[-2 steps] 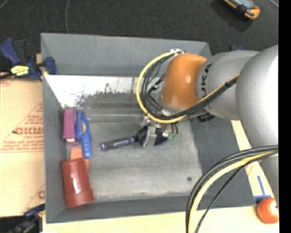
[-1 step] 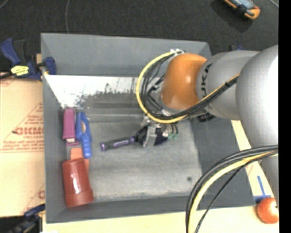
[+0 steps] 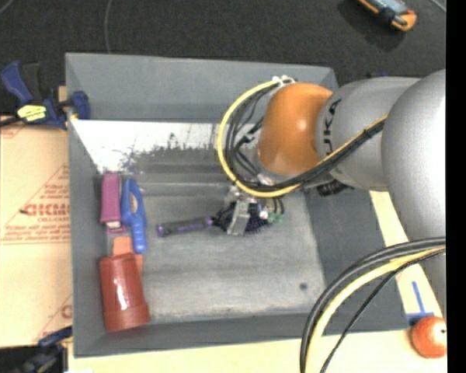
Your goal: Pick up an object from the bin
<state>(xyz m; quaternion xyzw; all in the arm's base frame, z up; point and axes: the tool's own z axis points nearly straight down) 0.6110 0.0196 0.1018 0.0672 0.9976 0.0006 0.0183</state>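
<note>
My gripper [image 3: 239, 217] hangs low over the middle of the bin, at the right end of a thin purple stick-like tool [image 3: 184, 226] that lies flat and points left. A small dark blue and green thing [image 3: 264, 219] lies right beside the fingers. Whether anything sits between the fingers is hidden by the gripper body.
Along the bin's left wall lie a pink block [image 3: 111, 199], a blue handled tool [image 3: 134, 216] and a red cylinder [image 3: 123, 291] with an orange piece above it. The arm with its orange cover and cables covers the bin's upper right.
</note>
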